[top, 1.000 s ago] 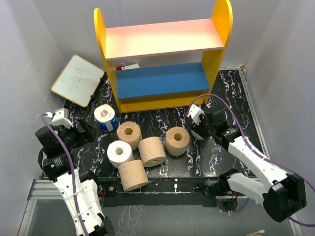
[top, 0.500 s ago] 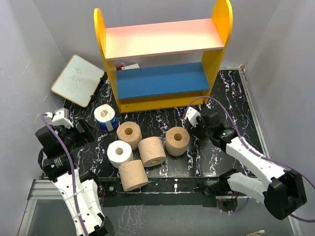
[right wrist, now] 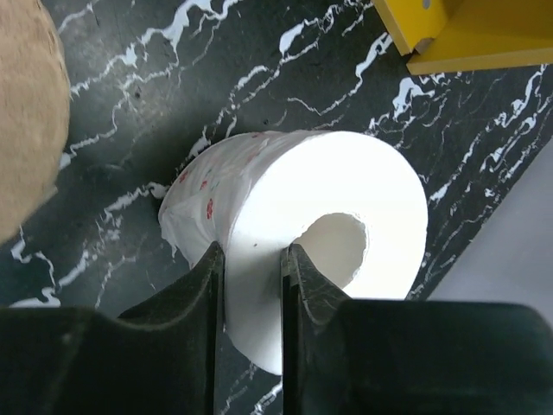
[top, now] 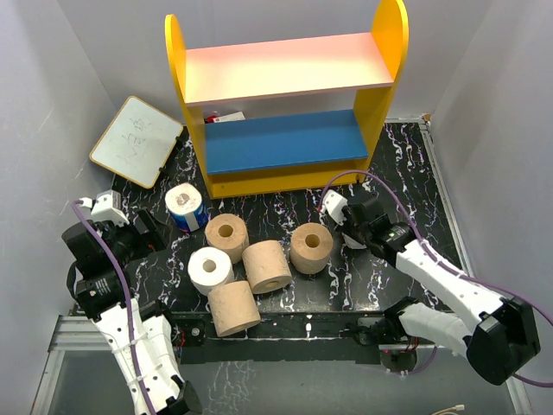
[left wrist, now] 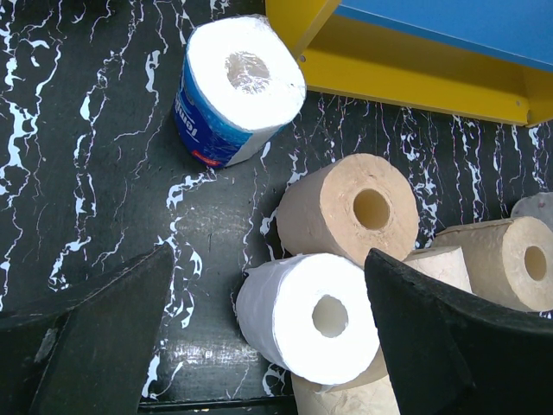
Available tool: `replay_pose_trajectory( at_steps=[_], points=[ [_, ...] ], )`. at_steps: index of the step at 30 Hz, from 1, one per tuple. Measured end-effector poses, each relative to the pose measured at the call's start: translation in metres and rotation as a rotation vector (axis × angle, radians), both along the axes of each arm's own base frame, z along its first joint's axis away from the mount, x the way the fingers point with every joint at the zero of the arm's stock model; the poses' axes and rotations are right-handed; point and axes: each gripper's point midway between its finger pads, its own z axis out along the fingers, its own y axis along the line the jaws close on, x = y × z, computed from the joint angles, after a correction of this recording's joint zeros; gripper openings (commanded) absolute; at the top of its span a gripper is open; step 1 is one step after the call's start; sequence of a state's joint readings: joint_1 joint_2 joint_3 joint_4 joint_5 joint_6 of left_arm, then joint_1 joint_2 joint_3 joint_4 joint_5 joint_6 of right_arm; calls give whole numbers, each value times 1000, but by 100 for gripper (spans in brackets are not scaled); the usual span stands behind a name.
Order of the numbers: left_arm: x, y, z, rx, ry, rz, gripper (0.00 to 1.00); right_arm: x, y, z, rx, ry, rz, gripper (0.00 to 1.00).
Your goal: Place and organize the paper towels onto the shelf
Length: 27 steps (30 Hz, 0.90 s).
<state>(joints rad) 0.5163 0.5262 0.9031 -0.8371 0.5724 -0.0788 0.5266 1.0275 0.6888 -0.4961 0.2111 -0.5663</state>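
right gripper (right wrist: pixel 252 258) clenched on white roll (right wrist: pixel 346 173) | roll seemingly hidden overhead | left gripper (left wrist: pixel 270 259) spread

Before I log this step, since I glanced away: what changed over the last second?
The right jaws slid left across the table and closed on the wall of the small white roll, one jaw in its core. The left jaws stayed open above the table. The other rolls and the shelf did not move.
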Motion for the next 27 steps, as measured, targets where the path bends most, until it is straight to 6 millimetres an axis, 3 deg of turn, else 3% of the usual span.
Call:
replay_pose_trajectory(
  at_steps=[3, 7, 12, 15, 19, 24, 27],
  points=[
    [0, 0, 0, 0, 0, 0, 91, -5, -10, 11, -46, 20, 13, 0],
    [0, 0, 0, 0, 1, 0, 91, 6, -11, 49, -56, -5, 23, 0],
    [0, 0, 0, -1, 1, 0, 91, 47, 9, 122, -12, -159, 46, 0],
    [0, 0, 0, -1, 1, 0, 91, 70, 21, 145, 3, -232, 60, 0],
    [0, 0, 0, 0, 0, 2, 91, 97, 35, 148, -3, -265, 78, 0],
    [0, 0, 0, 1, -2, 3, 91, 119, 45, 132, -24, -258, 95, 0],
    [-1, 0, 1, 2, -4, 3, 91, 132, 46, 133, -23, -270, 95, 0]
  ],
)
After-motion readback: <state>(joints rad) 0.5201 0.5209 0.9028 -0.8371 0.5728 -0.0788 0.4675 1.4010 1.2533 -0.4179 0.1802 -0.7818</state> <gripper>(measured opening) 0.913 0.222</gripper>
